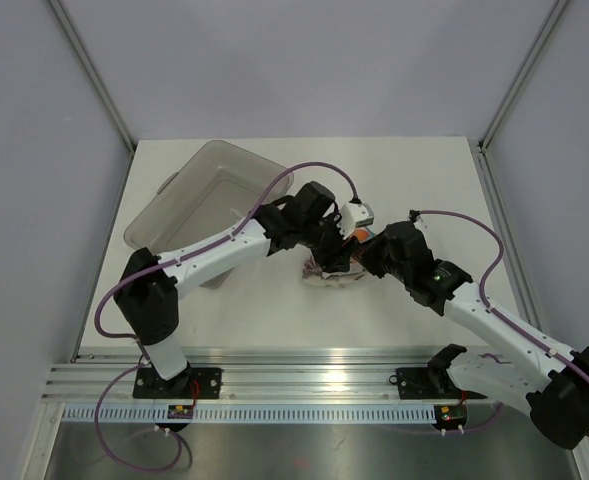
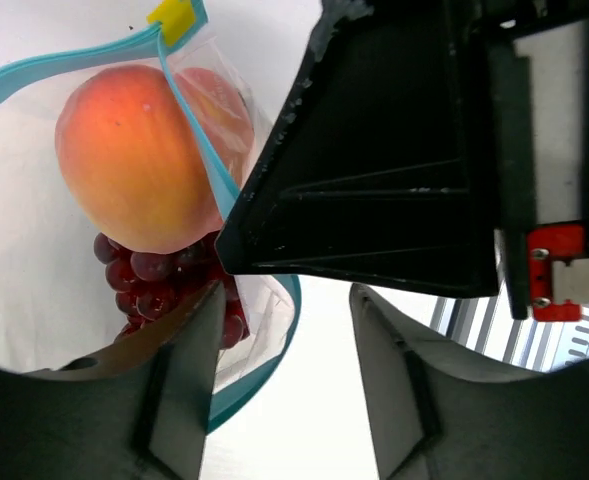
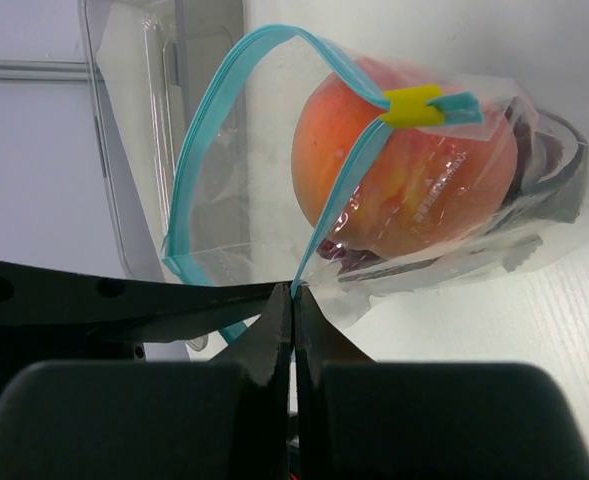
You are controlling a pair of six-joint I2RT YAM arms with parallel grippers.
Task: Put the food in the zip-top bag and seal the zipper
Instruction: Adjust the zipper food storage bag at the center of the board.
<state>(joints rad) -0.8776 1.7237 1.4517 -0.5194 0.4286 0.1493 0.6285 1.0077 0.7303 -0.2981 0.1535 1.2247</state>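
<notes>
Zip-top bag (image 3: 494,250) holds peach (image 2: 134,155), grapes (image 2: 154,285) | right pincer (image 3: 294,302) clenched on zipper (image 3: 204,160) | left pincer (image 2: 284,305) released

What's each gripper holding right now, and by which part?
Right gripper is shut on the zipper of the bag, pinching the strip away from the yellow slider. Left gripper is open, holding nothing.

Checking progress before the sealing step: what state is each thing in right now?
zip-top bag: mouth open.
peach: inside the bag.
grapes: inside the bag, against the peach.
zipper: unsealed, yellow slider at one end.
right gripper: shut on the zipper.
left gripper: open, by the bag's edge.
</notes>
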